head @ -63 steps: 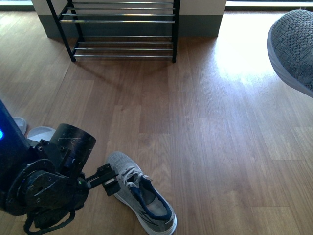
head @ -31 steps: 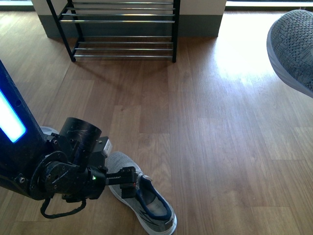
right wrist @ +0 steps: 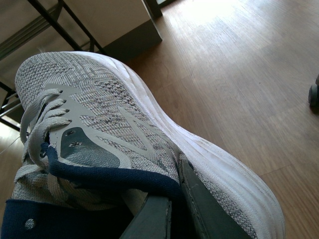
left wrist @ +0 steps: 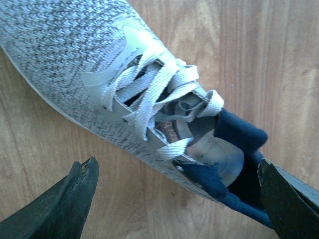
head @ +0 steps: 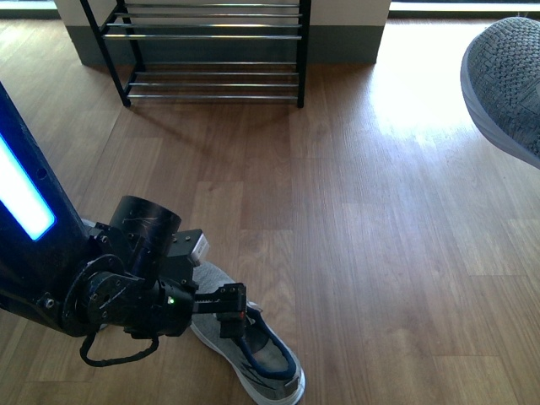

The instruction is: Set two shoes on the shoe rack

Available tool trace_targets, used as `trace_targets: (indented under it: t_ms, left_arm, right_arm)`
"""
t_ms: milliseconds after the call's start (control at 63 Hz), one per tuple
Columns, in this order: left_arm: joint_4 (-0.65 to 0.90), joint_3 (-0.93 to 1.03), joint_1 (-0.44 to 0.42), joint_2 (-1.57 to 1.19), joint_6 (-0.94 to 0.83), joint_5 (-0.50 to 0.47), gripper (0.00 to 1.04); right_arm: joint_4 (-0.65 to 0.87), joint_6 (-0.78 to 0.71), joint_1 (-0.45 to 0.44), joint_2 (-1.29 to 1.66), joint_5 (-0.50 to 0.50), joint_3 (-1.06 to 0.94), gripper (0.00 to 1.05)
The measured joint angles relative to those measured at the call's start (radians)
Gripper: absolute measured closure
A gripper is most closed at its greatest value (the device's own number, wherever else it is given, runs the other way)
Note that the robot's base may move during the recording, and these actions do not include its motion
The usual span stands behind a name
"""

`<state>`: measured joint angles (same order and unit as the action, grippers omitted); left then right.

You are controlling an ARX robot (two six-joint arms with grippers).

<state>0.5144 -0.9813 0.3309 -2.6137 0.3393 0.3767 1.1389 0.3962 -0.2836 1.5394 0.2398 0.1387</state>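
Note:
One grey knit shoe (head: 257,350) lies on the wooden floor at the front left, heel towards me. My left gripper (head: 234,314) is open just above its laces. In the left wrist view the shoe (left wrist: 114,84) fills the frame, and the gripper (left wrist: 182,196) has its two dark fingers spread on either side of the navy collar. My right gripper (right wrist: 172,209) is shut on the side wall of the second shoe (right wrist: 114,119), one finger inside and one outside. That shoe (head: 506,84) is held up in the air at the far right. The shoe rack (head: 211,38) stands at the back left.
A white object (head: 196,246) shows on the floor behind my left arm. A low grey wall base (head: 346,44) runs behind the rack. Bright sunlight falls on the floor (head: 405,93) to the right of the rack. A small dark wheel (right wrist: 313,94) shows in the right wrist view.
My left arm has swung to the right and forward, from beside the shoe's toe to over its laces and collar. The right arm and its shoe have not moved.

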Motion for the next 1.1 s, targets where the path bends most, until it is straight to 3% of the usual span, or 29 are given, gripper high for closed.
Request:
trace_targets:
  t_ms: [318,540,858,1096]
  left_arm:
    - [-0.018,0.034,-0.042,0.01,0.036,-0.081,0.09]
    - [-0.025,0.034,-0.064,0.006,0.032,-0.03,0.09]
    - [-0.126,0.021,-0.072,0.006,-0.117,0.052,0.09]
    - [-0.203,0.002,-0.072,0.006,-0.219,0.042,0.09]
  right_arm:
    - [0.0,0.0,0.0,0.0,0.0,0.0,1.03]
    - [0.0,0.0,0.0,0.0,0.0,0.0,1.03]
    - [0.0,0.0,0.0,0.0,-0.001,0.0,1.03]
    - [0.0,0.0,0.0,0.0,0.0,0.0,1.03]
